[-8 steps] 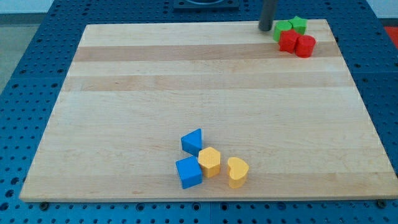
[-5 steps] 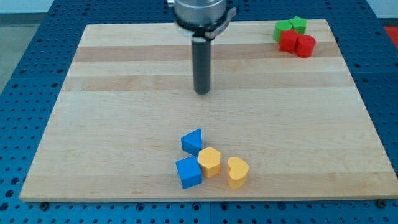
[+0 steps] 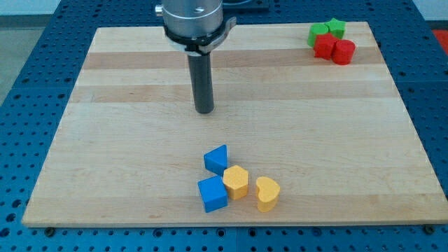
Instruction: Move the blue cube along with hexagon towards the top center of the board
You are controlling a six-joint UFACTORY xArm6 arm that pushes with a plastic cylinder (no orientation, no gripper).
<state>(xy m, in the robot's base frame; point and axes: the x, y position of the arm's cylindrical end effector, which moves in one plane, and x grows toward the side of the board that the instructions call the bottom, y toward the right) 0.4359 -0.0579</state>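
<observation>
A blue cube (image 3: 213, 194) lies near the board's bottom edge, touching a yellow hexagon (image 3: 236, 182) on its right. A blue triangular block (image 3: 217, 159) sits just above them, touching the hexagon's upper left. A yellow heart-shaped block (image 3: 267, 193) lies right of the hexagon. My tip (image 3: 204, 110) rests on the board above this cluster, well apart from it, roughly a block's width left of the blue triangle's line. The rod rises from the tip towards the view's top.
At the board's top right corner sit two green blocks (image 3: 327, 30) and two red blocks (image 3: 334, 48) packed together. The wooden board (image 3: 105, 140) lies on a blue perforated table.
My tip has moved from the top right, beside the green blocks, down and left to the board's middle, then a little further left. No block has moved.
</observation>
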